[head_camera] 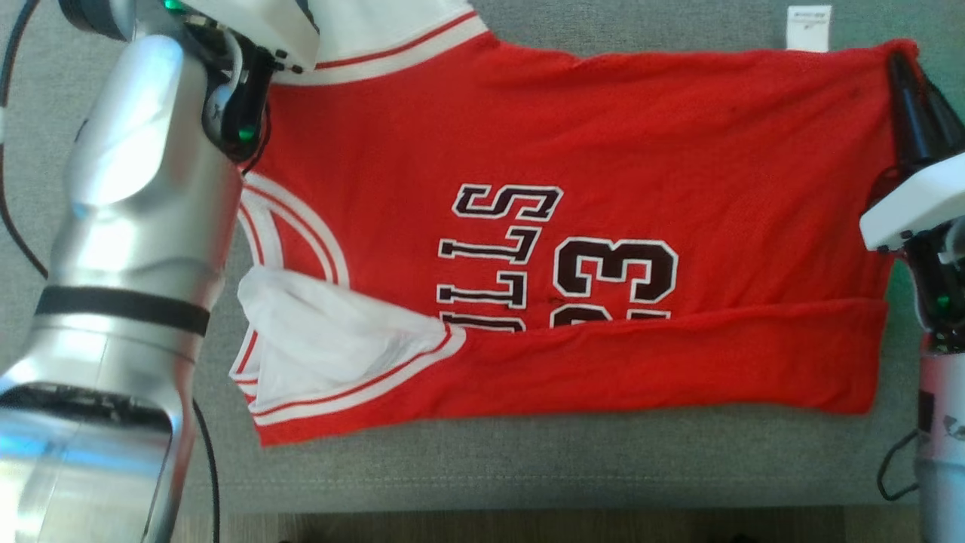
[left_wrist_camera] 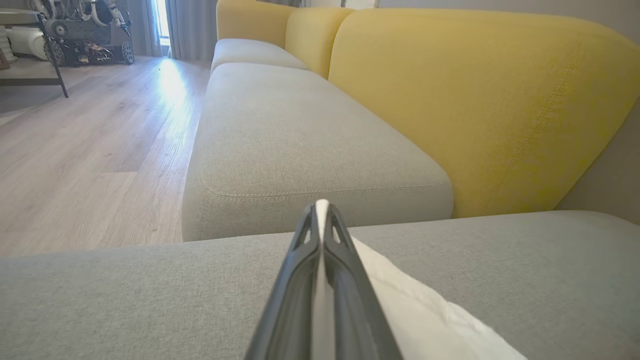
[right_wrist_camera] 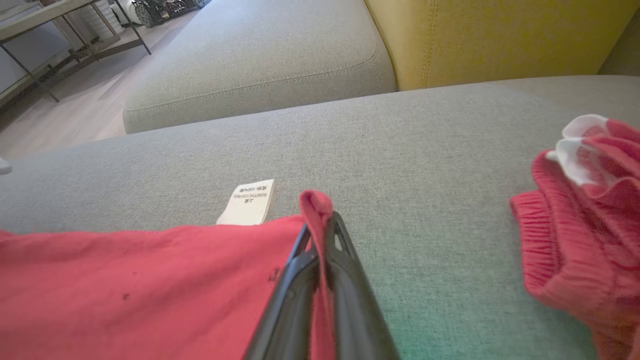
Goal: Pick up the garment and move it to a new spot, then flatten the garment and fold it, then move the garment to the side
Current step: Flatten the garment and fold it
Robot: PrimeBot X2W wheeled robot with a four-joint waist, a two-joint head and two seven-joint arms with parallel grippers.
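Red jersey [head_camera: 603,151] lies flat across the grey seat cushion [head_camera: 528,467], spread sideways, with the neck and armhole end toward the robot's left. The jersey's near edge is folded over onto its front as a long red strip [head_camera: 663,362]. Print on the front, dark with white outline, turned sideways: letters "S", "L", "L" and part of one more, plus number "23". The strip covers the lower part of both. White-and-red striped trim runs round the armholes, and white inner fabric [head_camera: 317,339] shows at the jersey's near left corner. A white care label [head_camera: 808,28] sits at the jersey's far edge near its right corner, its print too small to read. Left gripper [left_wrist_camera: 322,206] is pinched tight on white cloth at the jersey's far left corner. Right gripper [right_wrist_camera: 320,217] is clamped on a red fold at the jersey's far right corner. A second bunched red cloth [right_wrist_camera: 575,240] with an elastic hem and a white bit lies apart from the jersey, beyond its right end.
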